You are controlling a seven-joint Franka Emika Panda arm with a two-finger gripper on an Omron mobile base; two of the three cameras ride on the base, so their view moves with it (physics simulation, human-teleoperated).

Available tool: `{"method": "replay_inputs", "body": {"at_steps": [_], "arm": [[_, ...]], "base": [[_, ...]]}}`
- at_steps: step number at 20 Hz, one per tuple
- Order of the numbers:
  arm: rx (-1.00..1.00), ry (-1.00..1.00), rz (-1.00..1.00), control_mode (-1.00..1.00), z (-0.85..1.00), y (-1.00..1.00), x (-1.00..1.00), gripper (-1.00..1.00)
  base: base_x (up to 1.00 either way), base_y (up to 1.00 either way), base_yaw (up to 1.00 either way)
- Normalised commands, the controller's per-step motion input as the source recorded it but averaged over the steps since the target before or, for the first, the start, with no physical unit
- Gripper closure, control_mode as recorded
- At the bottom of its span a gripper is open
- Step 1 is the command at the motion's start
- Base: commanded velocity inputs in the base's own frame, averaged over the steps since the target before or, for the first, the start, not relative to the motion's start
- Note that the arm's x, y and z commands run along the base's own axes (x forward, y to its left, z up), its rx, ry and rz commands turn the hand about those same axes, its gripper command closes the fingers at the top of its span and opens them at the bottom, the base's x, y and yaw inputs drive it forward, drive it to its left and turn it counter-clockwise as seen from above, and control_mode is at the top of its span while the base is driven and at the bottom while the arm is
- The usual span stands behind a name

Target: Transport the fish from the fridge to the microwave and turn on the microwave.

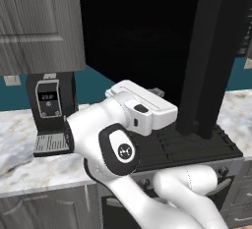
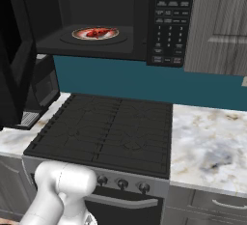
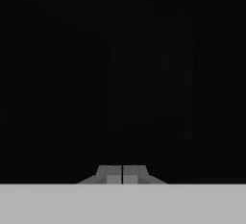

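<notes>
Above the black stove [image 2: 106, 130], the microwave [image 2: 111, 19] stands open, the fish [image 2: 98, 32] on a plate [image 2: 82, 35] inside. The gripper [image 3: 122, 174], fingertips pressed together and empty, faces darkness.

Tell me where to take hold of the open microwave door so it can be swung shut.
Push rather than pinch: the microwave door stands wide open as a tall flat slab left of the cavity, with no handle discernible. Come from its far left and press the outer face near the free edge, swinging it toward the fish on the plate.
</notes>
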Motion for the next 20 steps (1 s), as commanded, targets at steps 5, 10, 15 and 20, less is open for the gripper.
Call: {"method": "replay_inputs", "body": {"at_steps": [5,10,15,20], "arm": [[0.0,0.0,0.05,-1.0,0.27,-0.24,0.02,1.0],[0.0,0.0,0.03,-1.0,0.27,-0.18,0.04,1.0],[0.0,0.0,0.07,-1.0,0.24,-0.17,0.24,1.0],[0.0,0.0,0.08,-1.0,0.2,-0.15,0.24,1.0]], "base": [[0.0,0.0,0.0],[0.0,0.0,0.0],[0.0,0.0,0.0],[0.0,0.0,0.0]]}}
